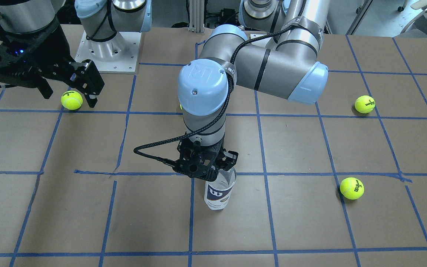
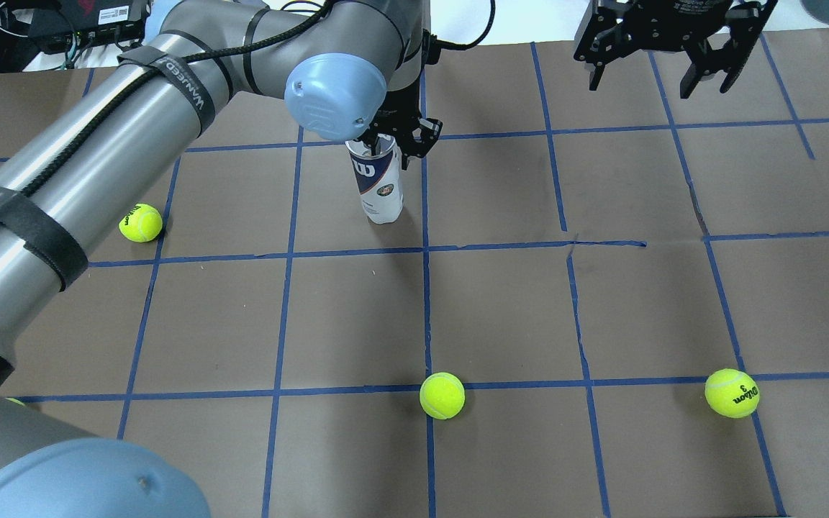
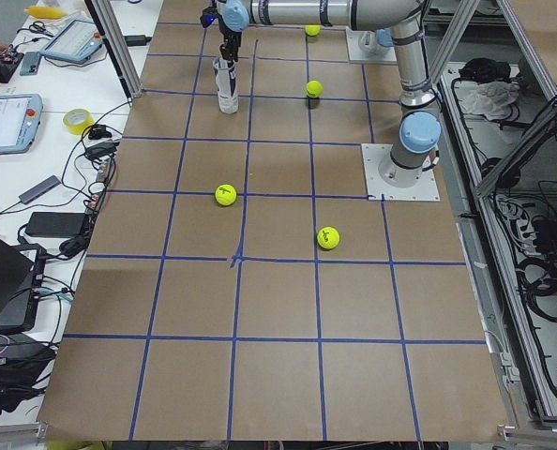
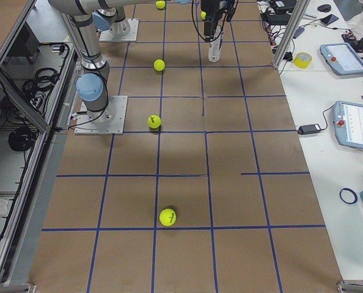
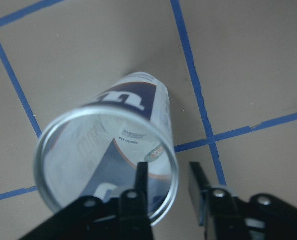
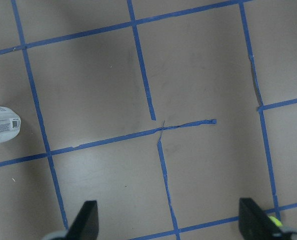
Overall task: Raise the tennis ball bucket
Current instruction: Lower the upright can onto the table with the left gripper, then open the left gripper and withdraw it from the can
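The tennis ball bucket (image 1: 219, 194) is a clear can with a white and navy label. It stands upright and open-topped on the brown table, also in the overhead view (image 2: 380, 188) and the left wrist view (image 5: 133, 102). My left gripper (image 5: 168, 175) is at its top rim, one finger inside the can and one outside, with a gap still around the wall. It also shows in the front view (image 1: 221, 168). My right gripper (image 2: 655, 72) is open and empty, high above the far right of the table. The bucket's base shows at the left edge of the right wrist view (image 6: 1, 125).
Loose tennis balls lie on the table: one at the left (image 2: 140, 222), one near the front middle (image 2: 442, 395), one at the front right (image 2: 732, 393). Blue tape lines grid the table (image 2: 501, 316). My left arm's elbow hangs over the left half.
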`<action>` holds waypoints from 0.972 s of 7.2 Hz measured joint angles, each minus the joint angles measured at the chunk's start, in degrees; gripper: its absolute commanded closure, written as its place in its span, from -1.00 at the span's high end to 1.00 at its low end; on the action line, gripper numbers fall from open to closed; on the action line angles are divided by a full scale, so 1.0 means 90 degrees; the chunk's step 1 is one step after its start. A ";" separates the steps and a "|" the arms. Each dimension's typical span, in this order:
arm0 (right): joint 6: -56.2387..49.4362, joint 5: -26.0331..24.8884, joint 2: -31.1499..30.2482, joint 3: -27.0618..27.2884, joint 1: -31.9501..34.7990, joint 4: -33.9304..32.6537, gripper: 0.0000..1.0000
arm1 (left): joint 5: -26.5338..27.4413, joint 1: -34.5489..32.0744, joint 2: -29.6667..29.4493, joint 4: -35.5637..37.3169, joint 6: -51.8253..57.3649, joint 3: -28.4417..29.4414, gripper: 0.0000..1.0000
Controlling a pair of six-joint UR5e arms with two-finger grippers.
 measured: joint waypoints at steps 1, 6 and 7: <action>0.0002 0.0000 0.0000 0.0000 0.0000 0.0000 1.00 | 0.0010 -0.0022 0.0163 0.0101 -0.0038 0.0002 1.00; 0.0005 0.0000 0.0000 0.0000 0.0000 0.0001 1.00 | 0.0113 0.0010 0.1956 -0.0228 -0.0729 -0.0604 1.00; 0.0009 0.0000 0.0000 0.0000 0.0000 0.0000 1.00 | 0.0066 0.0076 0.2323 -0.0251 -0.1028 -0.1010 1.00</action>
